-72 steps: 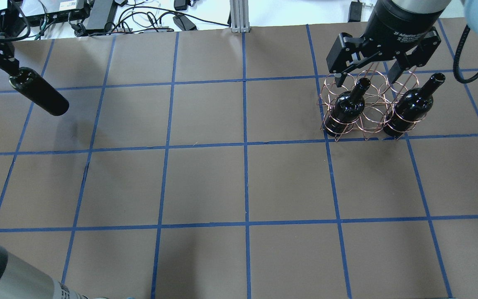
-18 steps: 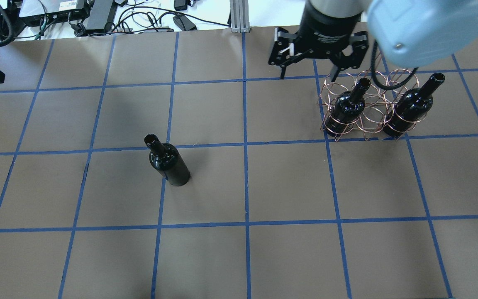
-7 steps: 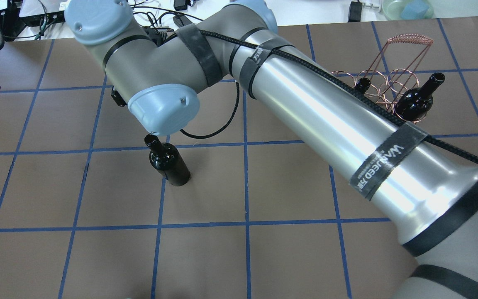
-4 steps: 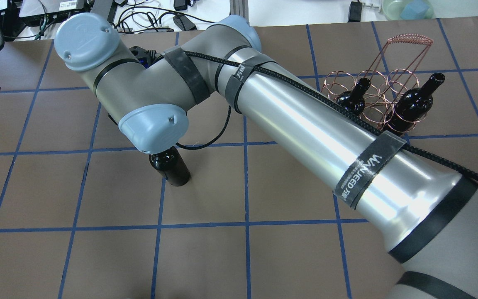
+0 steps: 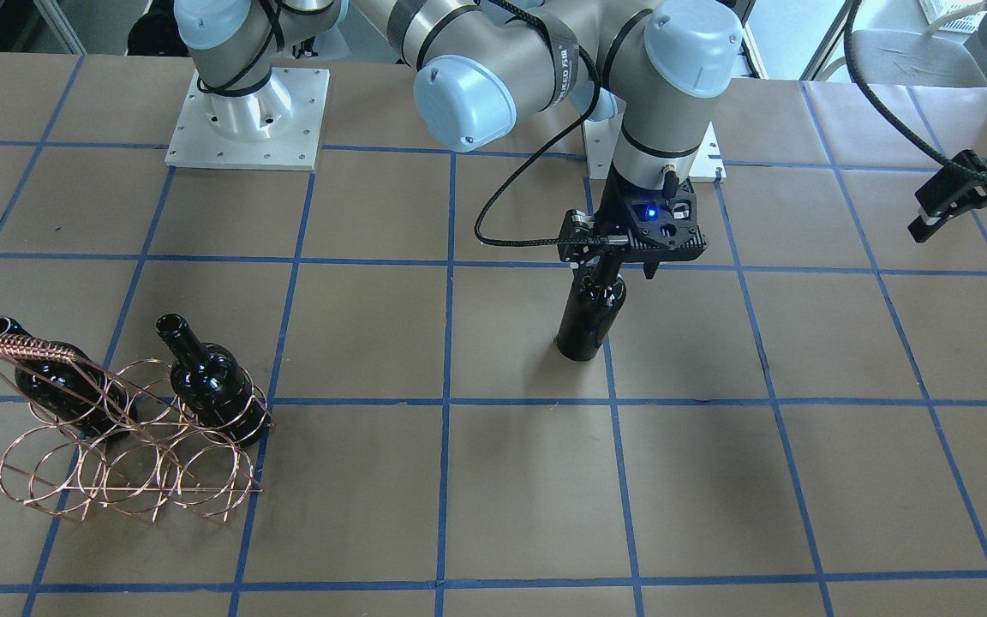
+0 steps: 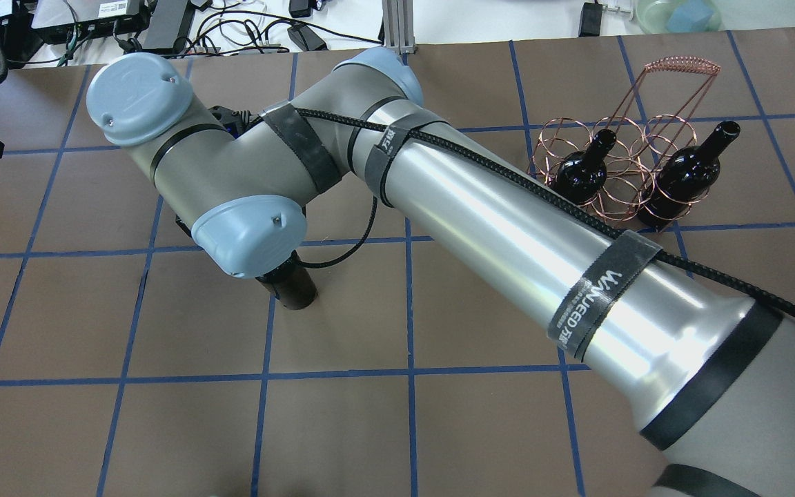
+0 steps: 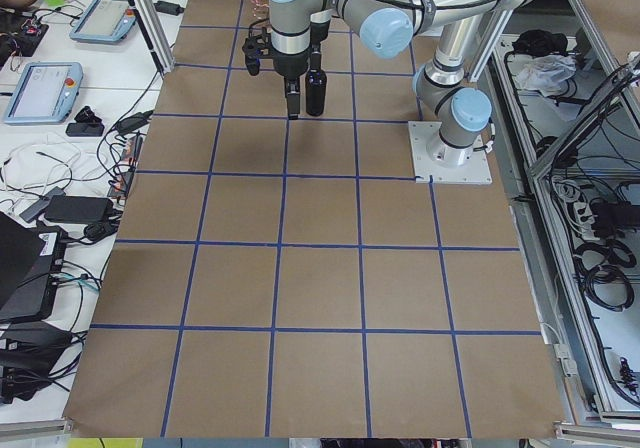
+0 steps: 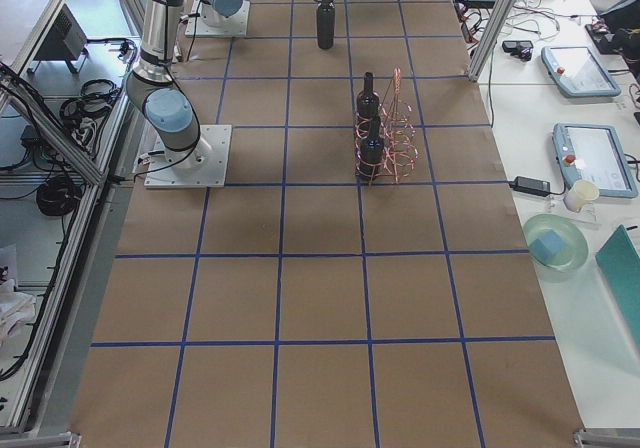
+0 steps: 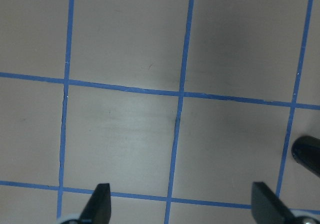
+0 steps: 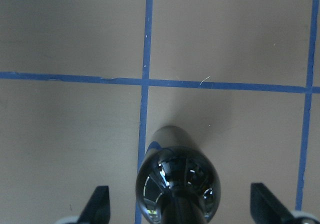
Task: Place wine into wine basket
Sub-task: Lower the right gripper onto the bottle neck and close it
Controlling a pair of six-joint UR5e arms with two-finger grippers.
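Note:
The wine bottle (image 5: pixel 588 321) stands upright on the brown table, mid-left in the overhead view (image 6: pixel 294 290). My right gripper (image 5: pixel 612 270) is open, and its fingers straddle the bottle's neck without touching it. The right wrist view shows the bottle's shoulder (image 10: pixel 177 179) between the wide-apart fingers (image 10: pixel 100 204). The right wrist hides the gripper in the overhead view. The copper wire wine basket (image 5: pixel 116 467) (image 6: pixel 611 166) holds two black bottles (image 6: pixel 580 172) (image 6: pixel 684 172), with an empty ring between them. My left gripper (image 5: pixel 965 206) (image 9: pixel 180 209) is open and empty, off to the side.
My right arm (image 6: pixel 508 228) stretches across the table from the right side over to the bottle. Blue tape lines divide the table into squares. The arm base plates (image 5: pixel 245 120) sit at the robot's edge. Cables and electronics (image 6: pixel 163 27) lie beyond the far edge.
The left gripper stood the bottle on the table and drew back. The right arm left the basket, swung across and came down over the bottle's neck.

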